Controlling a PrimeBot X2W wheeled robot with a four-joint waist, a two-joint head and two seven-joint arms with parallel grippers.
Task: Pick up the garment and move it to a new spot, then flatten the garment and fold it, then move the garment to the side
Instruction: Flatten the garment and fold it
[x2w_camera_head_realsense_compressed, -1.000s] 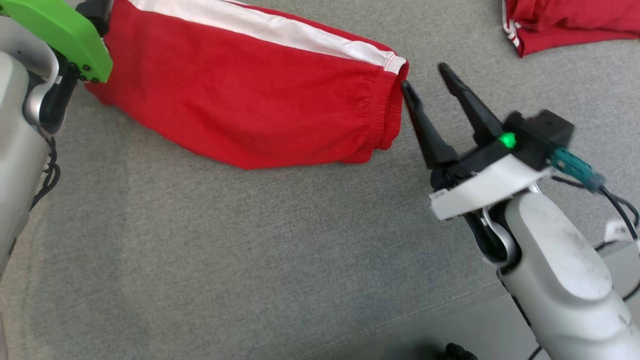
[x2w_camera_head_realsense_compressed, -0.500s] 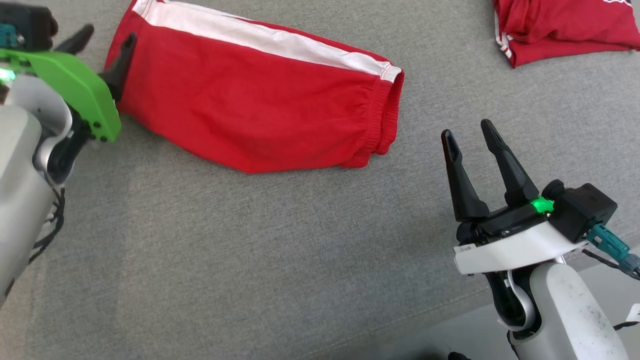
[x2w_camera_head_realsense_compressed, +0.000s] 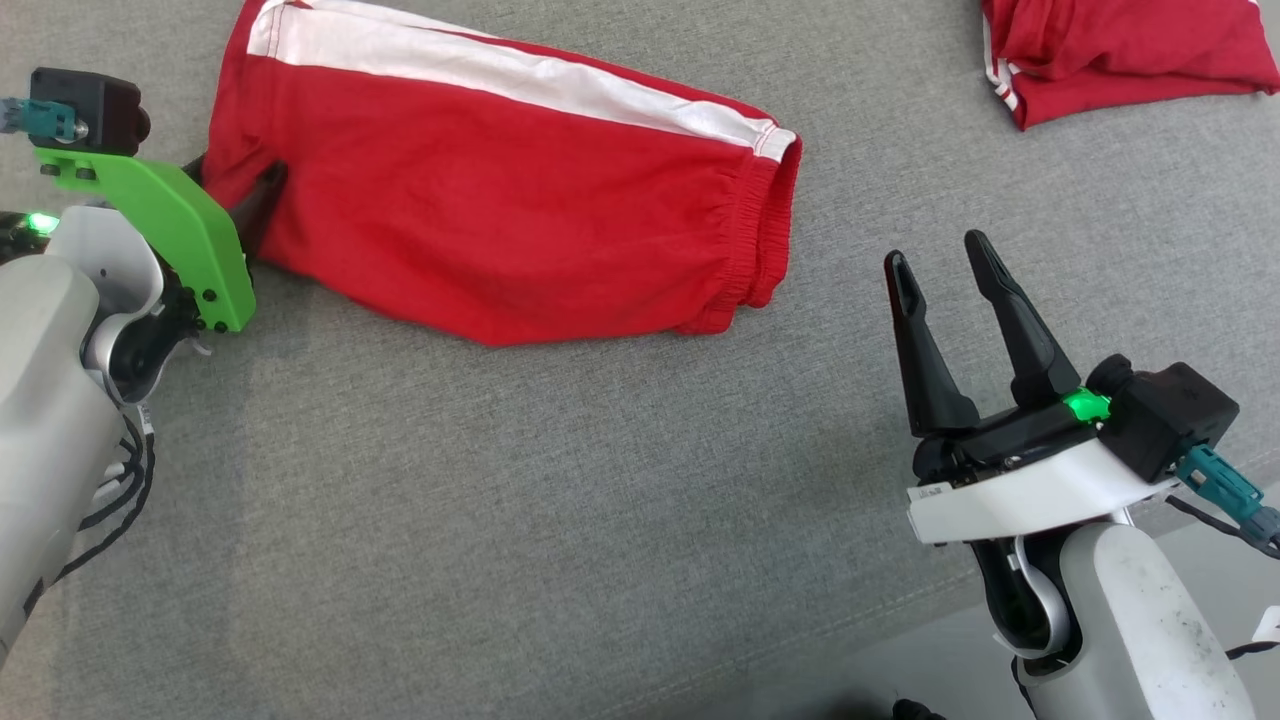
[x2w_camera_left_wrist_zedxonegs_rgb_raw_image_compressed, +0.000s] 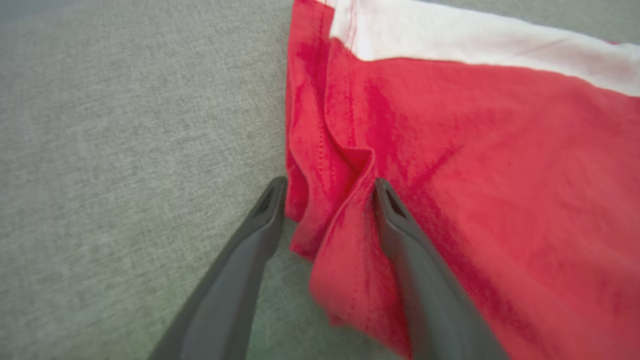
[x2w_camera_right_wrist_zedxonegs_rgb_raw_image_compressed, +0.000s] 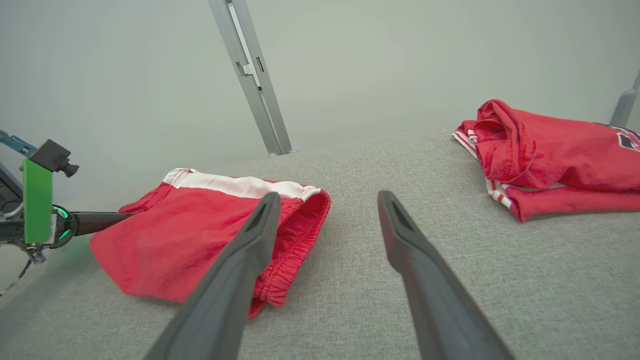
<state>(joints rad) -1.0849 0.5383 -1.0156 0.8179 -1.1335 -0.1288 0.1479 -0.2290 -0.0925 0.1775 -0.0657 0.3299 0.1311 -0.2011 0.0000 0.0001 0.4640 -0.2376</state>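
The garment is a pair of red shorts with a white side stripe, lying folded on the grey cloth surface. My left gripper is at its left edge, partly behind the green wrist bracket. In the left wrist view the garment has a raised fold of hem between the two fingers of my left gripper, which stand apart. My right gripper hovers open to the right of the elastic waistband, clear of it. The right wrist view has the garment beyond the right gripper.
A second red garment lies bunched at the far right corner, also in the right wrist view. A slanted metal post rises behind the surface. The surface's front edge runs near my right arm.
My right gripper has drawn back from the waistband toward the near right. My left gripper has come down onto the garment's left hem, fingers now straddling a fold. The head camera has barely shifted.
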